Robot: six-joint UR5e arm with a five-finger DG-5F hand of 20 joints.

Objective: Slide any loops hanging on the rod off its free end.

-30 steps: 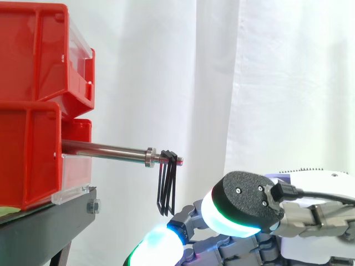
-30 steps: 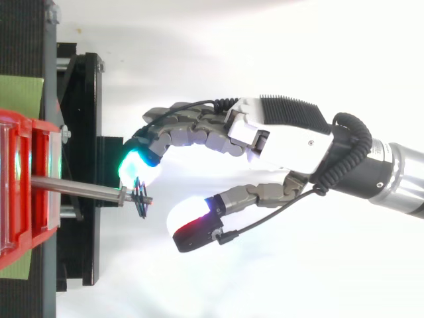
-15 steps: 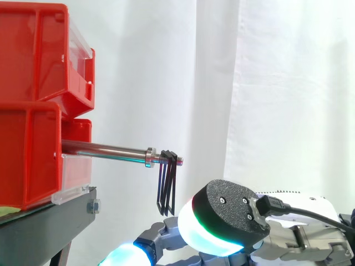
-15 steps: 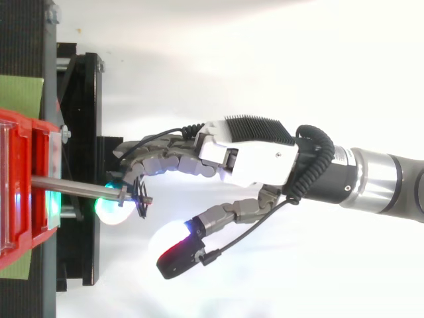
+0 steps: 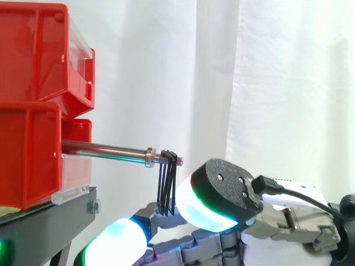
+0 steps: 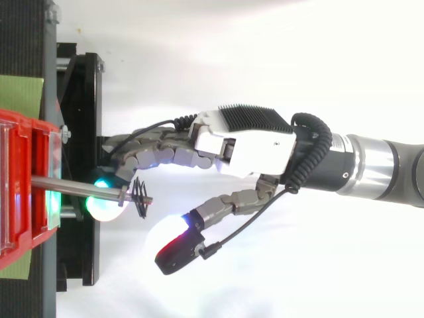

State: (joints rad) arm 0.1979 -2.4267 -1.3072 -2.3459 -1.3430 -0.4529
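Observation:
A steel rod point(image 5: 105, 149) sticks out level from the red bins, its free end pointing right. Several thin black loops point(image 5: 166, 185) hang close together just inside the threaded tip, beyond a small collar. My hand point(image 6: 245, 142) reaches in from the right, low beside the rod. Its fingers point(image 6: 149, 152) stretch under the rod point(image 6: 79, 189), and a glowing fingertip point(image 6: 103, 205) sits below it behind the loops point(image 6: 140, 197). The thumb pad point(image 5: 213, 194) stands just right of the loops' lower part. The hand is open and holds nothing.
Stacked red bins point(image 5: 33, 55) rest on a black stand point(image 5: 50, 221) at the left, with a white curtain behind. In the top view a green patch point(image 6: 20, 89) lies on the stand beside the bins.
The hand moved left toward the bins, dipped, then rose, so its fingers now lie under the rod and its thumb pad is beside the loops. The loops stayed in place.

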